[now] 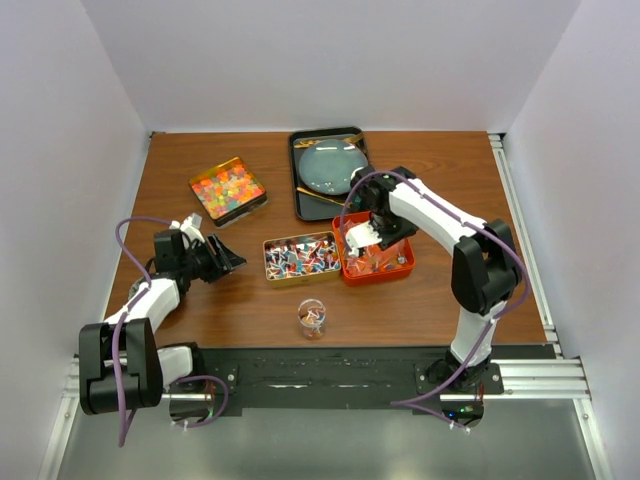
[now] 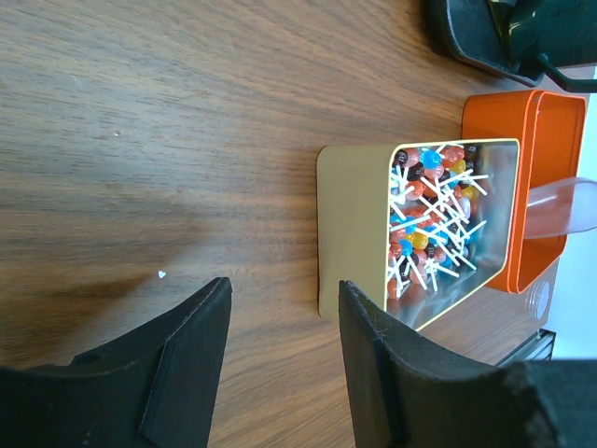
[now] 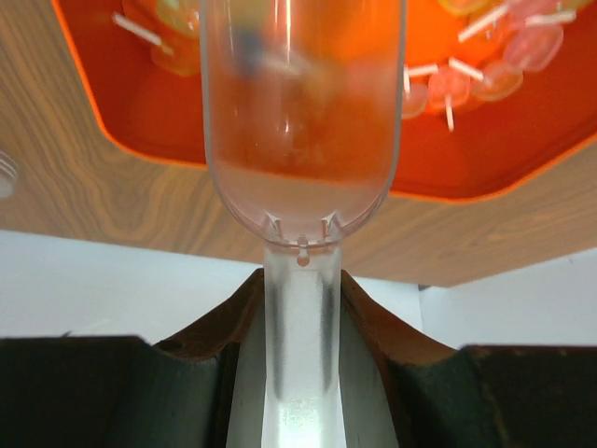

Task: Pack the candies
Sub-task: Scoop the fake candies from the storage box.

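Arms from above: the left lies low at centre-left, left gripper spread, beside the tin of candies; the right bends in, right gripper over the orange tray. Left wrist view: fingers apart, open table up to the tin's edge at centre-right. Right wrist view: right gripper pinches a clear scoop above the tray, candies at upper right.

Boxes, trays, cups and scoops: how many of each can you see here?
Boxes: 3 (gold box, orange box, box with coloured squares)
Black tray: 1
Clear cup: 1
Clear scoop: 1, held in the right tool
Total: 6
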{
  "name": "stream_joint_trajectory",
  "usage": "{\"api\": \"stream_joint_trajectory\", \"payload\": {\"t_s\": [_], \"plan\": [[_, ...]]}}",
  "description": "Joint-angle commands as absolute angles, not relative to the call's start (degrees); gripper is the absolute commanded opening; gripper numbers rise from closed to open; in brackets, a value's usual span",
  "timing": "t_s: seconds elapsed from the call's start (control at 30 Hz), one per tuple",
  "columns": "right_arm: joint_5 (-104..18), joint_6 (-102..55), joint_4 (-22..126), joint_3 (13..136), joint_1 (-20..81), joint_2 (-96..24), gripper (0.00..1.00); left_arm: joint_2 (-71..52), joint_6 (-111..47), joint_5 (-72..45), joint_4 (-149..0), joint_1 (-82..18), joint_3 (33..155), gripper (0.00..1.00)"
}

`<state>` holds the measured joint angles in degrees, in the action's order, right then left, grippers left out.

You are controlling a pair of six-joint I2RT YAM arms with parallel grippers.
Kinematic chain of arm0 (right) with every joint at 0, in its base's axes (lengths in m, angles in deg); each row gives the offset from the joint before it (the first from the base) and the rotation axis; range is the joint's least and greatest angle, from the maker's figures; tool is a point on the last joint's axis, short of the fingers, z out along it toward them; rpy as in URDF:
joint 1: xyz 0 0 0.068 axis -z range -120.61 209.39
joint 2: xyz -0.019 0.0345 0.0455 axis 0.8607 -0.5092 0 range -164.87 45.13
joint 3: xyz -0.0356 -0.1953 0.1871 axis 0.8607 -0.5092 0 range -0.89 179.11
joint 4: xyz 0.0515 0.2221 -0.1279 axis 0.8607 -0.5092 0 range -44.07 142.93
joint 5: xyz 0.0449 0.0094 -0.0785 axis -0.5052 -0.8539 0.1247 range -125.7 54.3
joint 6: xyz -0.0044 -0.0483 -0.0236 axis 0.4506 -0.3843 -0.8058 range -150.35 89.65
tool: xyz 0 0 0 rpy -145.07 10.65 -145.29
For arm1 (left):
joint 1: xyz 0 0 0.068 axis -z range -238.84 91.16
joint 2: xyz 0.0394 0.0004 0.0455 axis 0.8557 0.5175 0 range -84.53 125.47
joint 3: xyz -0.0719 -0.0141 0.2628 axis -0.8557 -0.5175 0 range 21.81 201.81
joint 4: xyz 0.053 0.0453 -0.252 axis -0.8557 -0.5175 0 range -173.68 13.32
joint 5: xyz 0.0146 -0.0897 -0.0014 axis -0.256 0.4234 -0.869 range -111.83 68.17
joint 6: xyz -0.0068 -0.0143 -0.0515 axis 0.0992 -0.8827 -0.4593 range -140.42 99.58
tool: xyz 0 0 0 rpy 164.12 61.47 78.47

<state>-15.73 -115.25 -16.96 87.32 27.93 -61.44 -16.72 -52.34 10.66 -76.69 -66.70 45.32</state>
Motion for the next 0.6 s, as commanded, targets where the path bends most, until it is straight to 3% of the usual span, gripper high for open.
{"api": "stream_joint_trajectory", "payload": {"t_s": [0.0, 0.33, 0.57], "plan": [[-20.4, -111.1, -18.3, 88.1, 25.8, -62.3, 0.0, -16.6, -52.7, 10.1, -73.8, -67.2, 44.7, 0.55], [-25.8, -99.4, -18.4, 95.9, 21.3, -68.9, 0.0, -16.4, -52.7, 9.9, -73.8, -67.4, 44.8, 0.55], [-32.6, -97.2, -15.8, 90.8, 21.4, -67.9, 0.0, -15.4, -52.1, 9.7, -74.6, -67.5, 46.2, 0.55]]}}
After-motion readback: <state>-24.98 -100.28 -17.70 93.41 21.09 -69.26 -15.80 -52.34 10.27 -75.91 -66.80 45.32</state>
